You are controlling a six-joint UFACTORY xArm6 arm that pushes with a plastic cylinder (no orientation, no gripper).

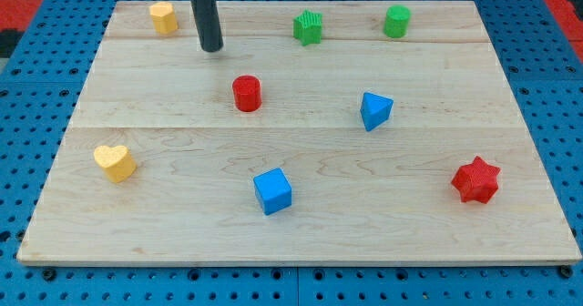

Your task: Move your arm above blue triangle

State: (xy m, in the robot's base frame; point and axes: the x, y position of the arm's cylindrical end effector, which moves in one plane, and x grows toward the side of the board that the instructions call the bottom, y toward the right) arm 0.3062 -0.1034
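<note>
Eight blocks dot the desk (437, 242); my tip (211, 47) rests far left of the blue triangle (374, 110), no hand fitted.

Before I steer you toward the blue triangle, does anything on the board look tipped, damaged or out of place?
Nothing stands out. My tip rests near the view's top left, touching no block, between the yellow block and the red cylinder. The blue triangle sits alone right of centre, and every block lies on the board.
</note>
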